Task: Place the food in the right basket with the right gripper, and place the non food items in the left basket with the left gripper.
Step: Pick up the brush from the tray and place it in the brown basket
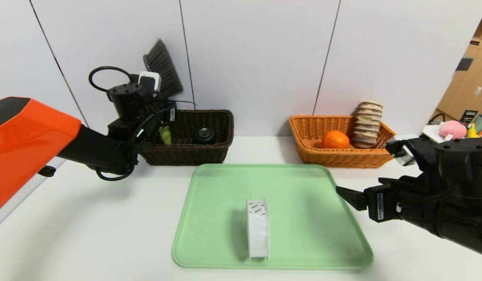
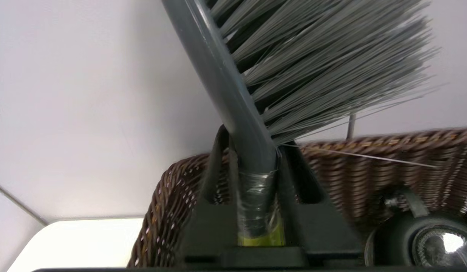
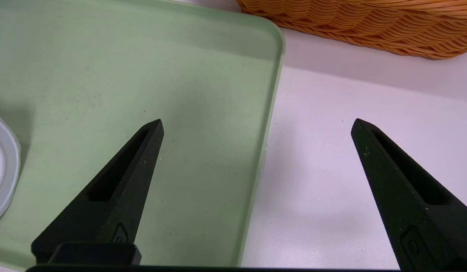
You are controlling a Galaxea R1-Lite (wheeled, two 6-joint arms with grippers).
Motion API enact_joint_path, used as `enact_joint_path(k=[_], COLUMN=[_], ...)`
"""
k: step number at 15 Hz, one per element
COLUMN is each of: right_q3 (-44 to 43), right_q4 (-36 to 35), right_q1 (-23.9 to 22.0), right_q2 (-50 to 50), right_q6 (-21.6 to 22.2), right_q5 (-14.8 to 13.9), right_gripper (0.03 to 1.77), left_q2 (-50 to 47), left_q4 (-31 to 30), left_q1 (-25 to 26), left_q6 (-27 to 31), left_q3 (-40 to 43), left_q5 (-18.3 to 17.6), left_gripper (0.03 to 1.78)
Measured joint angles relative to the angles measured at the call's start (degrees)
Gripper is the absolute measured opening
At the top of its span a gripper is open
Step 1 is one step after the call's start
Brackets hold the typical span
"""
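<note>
Brush (image 1: pixel 163 68): clamped at its green handle by the left gripper (image 2: pixel 256 189), bristles up, handle end dipping into the left basket (image 1: pixel 186 152) at the end far from the tray.
Left gripper fingers (image 2: pixel 214 170): clenched on the taped neck of the handle; the wrist view shows one on each side of it.
Glass cup (image 1: pixel 204 134): lying inside the left basket, beside the brush handle.
Step in hand: probably lowering the brush into the left basket; better to tip it flat before letting go, clear of the cup, so the tall head does not topple out over the rim.
Spool (image 1: pixel 258 228): standing on edge on the green tray (image 1: pixel 303 249), well apart from the left basket; the last non-food item out.
Food: orange (image 1: pixel 335 139) and ridged roll (image 1: pixel 366 125) both inside the right basket (image 1: pixel 338 158).
Right gripper (image 3: pixel 256 124): fingers spread wide with nothing between them, over the tray's edge nearest the right basket.
Writing: barcode stickers on the spool's rim; too small to read.
</note>
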Motion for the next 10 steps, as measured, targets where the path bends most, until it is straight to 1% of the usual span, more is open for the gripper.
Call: enact_joint_path(k=[2, 5, 7, 10], right_q3=[0.0, 0.0, 0.0, 0.1], right_q4=[0.0, 0.0, 0.0, 0.0], right_q1=[0.0, 0.0, 0.0, 0.0], right_q2=[0.0, -0.1, -0.1, -0.2], right_q6=[0.0, -0.1, -0.1, 0.0], right_q5=[0.0, 0.0, 0.0, 0.0], right_gripper=[1.71, 1.71, 1.71, 1.71], left_q2=[0.1, 0.3, 0.2, -1.1], left_q4=[-0.1, -1.8, -2.0, -1.9], left_q1=[0.0, 0.0, 0.0, 0.0], left_q6=[0.0, -0.1, -0.1, 0.0], left_q3=[0.4, 0.5, 0.6, 0.4], left_q5=[1.0, 1.3, 1.2, 0.9], left_gripper=[0.64, 0.98, 1.15, 1.33])
